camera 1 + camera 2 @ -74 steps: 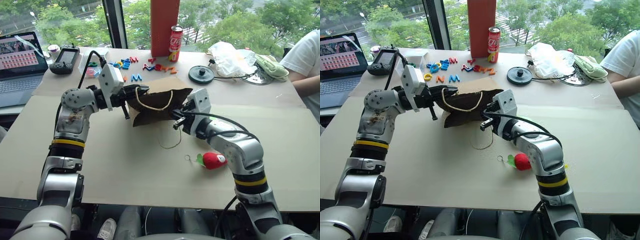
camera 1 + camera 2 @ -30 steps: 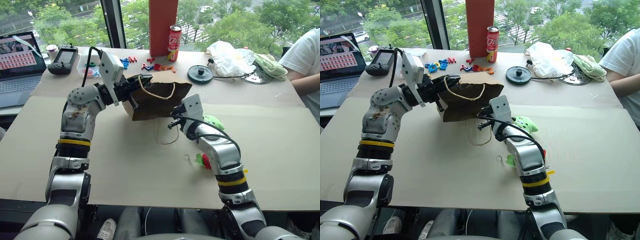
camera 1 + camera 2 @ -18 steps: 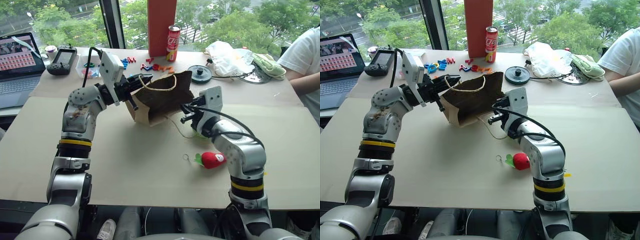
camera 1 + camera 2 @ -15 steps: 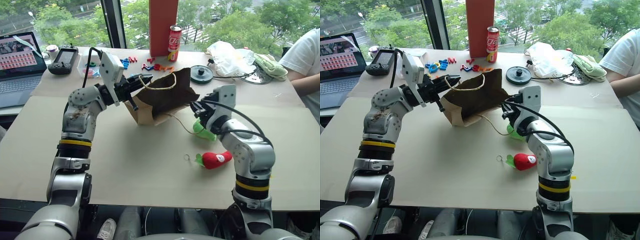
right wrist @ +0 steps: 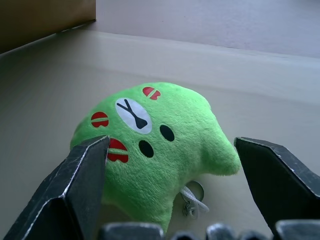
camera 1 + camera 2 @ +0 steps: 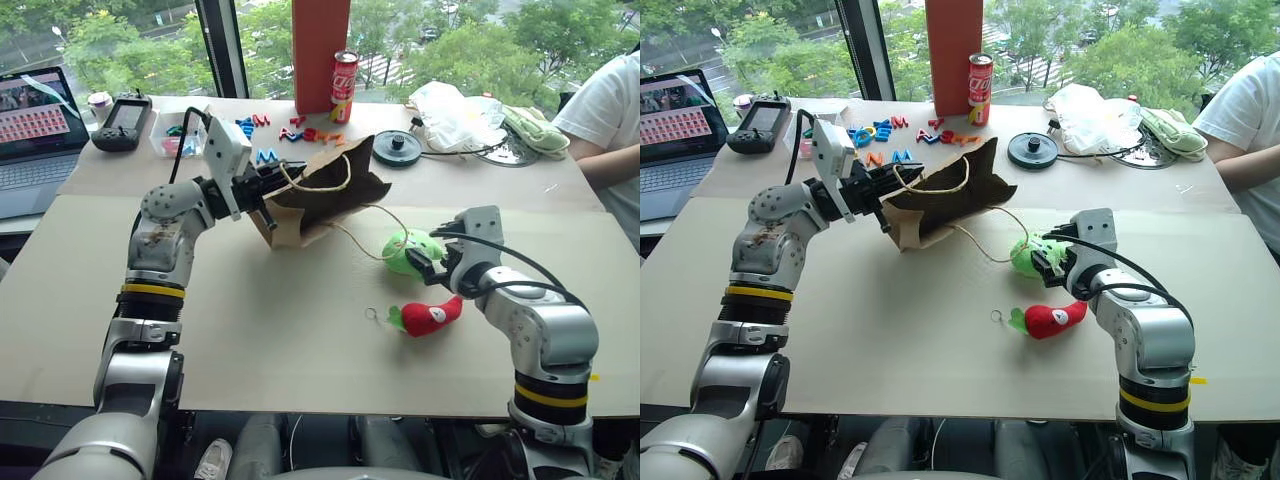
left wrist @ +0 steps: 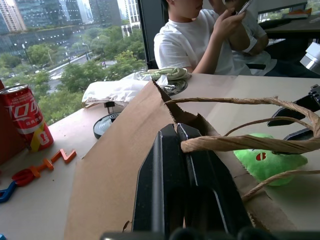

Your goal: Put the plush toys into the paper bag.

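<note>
Right gripper (image 5: 167, 200) has swung away from the paper bag (image 6: 320, 195) and now straddles the green plush (image 5: 150, 145), jaws wide. Left gripper (image 7: 182, 165) stays pinched on the bag rim. Red chili plush (image 6: 432, 315) lies near the green one. Neither bagged; grasp looks imminent.

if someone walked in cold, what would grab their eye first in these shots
Probably the bright green plush toy on the tan table, framed by the open right tool, with the red chili plush lying just nearer the robot. Next, the brown paper bag standing open mid-table, its edge pinched by the shut left tool. Behind it stand colourful plastic letters and a red can.
</note>
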